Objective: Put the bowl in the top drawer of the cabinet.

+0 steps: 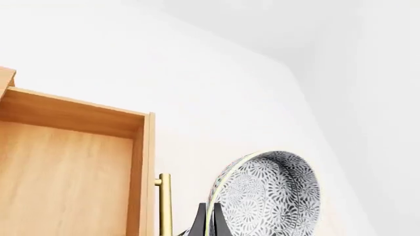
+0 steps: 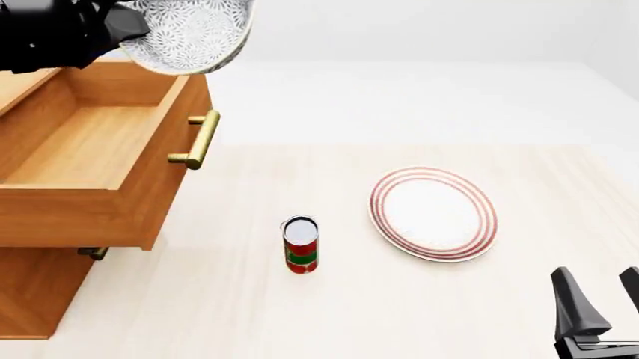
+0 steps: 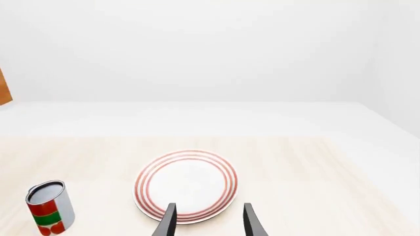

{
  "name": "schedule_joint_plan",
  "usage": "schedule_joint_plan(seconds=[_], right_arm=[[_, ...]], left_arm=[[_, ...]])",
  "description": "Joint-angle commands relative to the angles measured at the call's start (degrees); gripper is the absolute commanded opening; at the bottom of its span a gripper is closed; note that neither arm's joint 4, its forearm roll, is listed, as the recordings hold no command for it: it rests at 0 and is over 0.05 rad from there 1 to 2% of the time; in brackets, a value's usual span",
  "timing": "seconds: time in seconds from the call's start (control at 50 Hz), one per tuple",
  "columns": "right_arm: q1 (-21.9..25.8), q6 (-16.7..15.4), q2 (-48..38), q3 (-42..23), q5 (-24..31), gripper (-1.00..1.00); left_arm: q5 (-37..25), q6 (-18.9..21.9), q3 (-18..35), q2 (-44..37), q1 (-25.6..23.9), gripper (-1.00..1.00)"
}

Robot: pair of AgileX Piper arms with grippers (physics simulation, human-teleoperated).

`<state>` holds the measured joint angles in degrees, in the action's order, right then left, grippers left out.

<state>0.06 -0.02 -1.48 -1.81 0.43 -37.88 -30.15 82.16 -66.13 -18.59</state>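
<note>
My left gripper (image 2: 135, 28) is shut on the rim of the bowl (image 2: 191, 31), white with a dense dark lacy pattern. It holds the bowl tilted on edge, high above the far right corner of the top drawer (image 2: 90, 153). That drawer is pulled out of the cabinet (image 2: 30, 299) and has nothing in it. In the left wrist view the left gripper (image 1: 211, 212) pinches the bowl (image 1: 276, 191) beside the drawer's front panel (image 1: 141, 172) and its brass handle (image 1: 164, 201). My right gripper (image 2: 601, 299) is open, low at the near right, in front of the plate.
A flat white plate with red rings (image 2: 433, 213) lies right of centre on the table. A red and green can (image 2: 301, 244) stands upright to its left. Under the top drawer shows the lower drawer's handle (image 2: 95, 253). The right wrist view shows the plate (image 3: 187, 184) and can (image 3: 47, 206).
</note>
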Motion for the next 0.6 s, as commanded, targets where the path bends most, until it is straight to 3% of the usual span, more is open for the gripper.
schedule_joint_plan(seconds=[0.02,0.6], right_arm=[[0.0,0.0,0.0,0.0,0.0,1.00],[0.0,0.0,0.0,0.0,0.0,1.00]], left_arm=[[0.0,0.2,-0.2,1.4,4.5,-1.00],[-1.5,1.0,-0.2,2.2,14.6,-1.00]])
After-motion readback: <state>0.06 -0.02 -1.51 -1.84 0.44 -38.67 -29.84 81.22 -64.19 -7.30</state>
